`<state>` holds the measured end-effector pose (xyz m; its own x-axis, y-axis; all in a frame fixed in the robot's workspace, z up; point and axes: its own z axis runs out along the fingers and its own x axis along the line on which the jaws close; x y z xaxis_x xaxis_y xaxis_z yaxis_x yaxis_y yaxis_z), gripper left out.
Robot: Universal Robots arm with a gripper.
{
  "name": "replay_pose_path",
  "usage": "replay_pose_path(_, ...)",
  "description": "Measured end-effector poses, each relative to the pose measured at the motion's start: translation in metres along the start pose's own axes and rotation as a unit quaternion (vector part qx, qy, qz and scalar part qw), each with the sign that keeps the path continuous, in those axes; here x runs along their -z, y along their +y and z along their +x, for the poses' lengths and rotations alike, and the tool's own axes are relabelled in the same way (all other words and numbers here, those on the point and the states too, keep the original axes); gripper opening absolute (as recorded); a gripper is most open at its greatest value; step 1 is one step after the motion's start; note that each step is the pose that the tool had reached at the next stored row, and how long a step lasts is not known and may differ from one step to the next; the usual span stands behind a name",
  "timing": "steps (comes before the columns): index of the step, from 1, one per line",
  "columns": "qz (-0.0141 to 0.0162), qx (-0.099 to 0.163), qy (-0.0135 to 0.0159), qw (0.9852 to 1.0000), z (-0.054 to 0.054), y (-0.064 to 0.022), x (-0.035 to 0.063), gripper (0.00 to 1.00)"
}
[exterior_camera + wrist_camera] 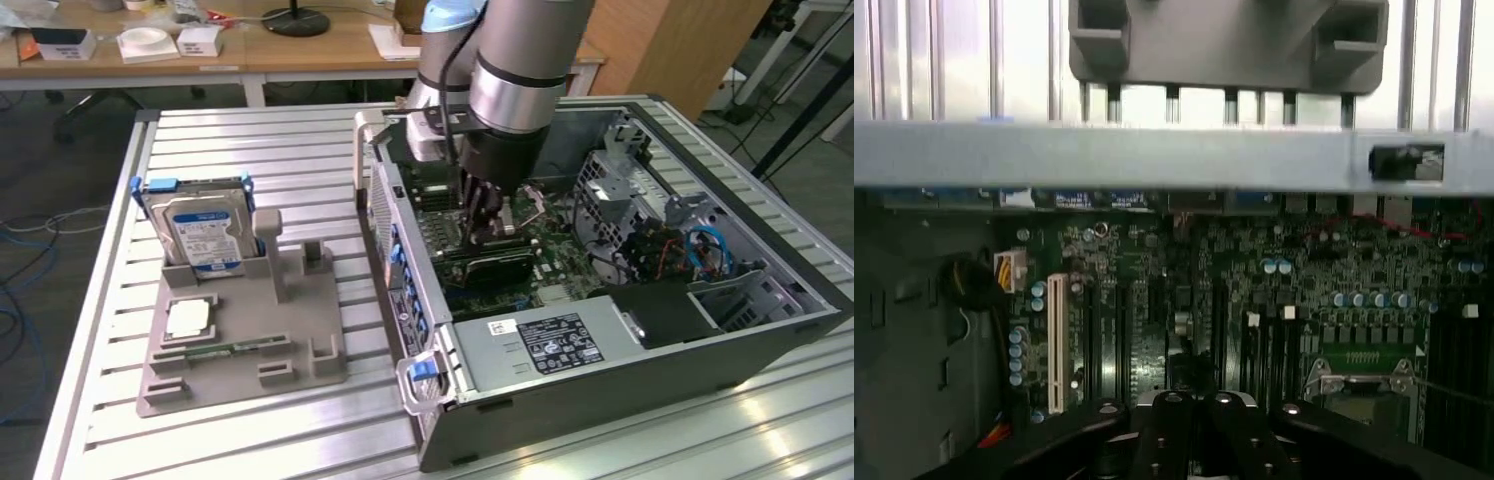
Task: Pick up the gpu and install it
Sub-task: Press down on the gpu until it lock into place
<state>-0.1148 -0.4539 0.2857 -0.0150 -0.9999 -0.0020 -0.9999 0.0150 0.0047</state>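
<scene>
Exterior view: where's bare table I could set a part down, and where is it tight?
Free: the slatted table in front of the grey holder tray, and behind the hard drive. Crowded: inside the computer case, where the pincer sits over the motherboard.

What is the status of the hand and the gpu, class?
Hand down inside the open computer case, over the motherboard. Gpu lying below the hand, on the board. Nothing seen in the way.

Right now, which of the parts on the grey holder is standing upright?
The silver hard drive with the blue-white label. It stands on edge, while the green memory stick and the small white square part lie flat on the grey holder.
</scene>
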Motion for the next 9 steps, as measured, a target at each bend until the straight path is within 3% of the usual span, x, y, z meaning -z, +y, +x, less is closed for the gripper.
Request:
replay_pose_path(5,0.0017,0.0,-0.0001,1.0,0.0,-0.021,-0.0075,0.11)
replay_pose_path(9,0.0034,0.0,-0.0001,1.0,0.003,-0.0233,-0.0145,0.11)
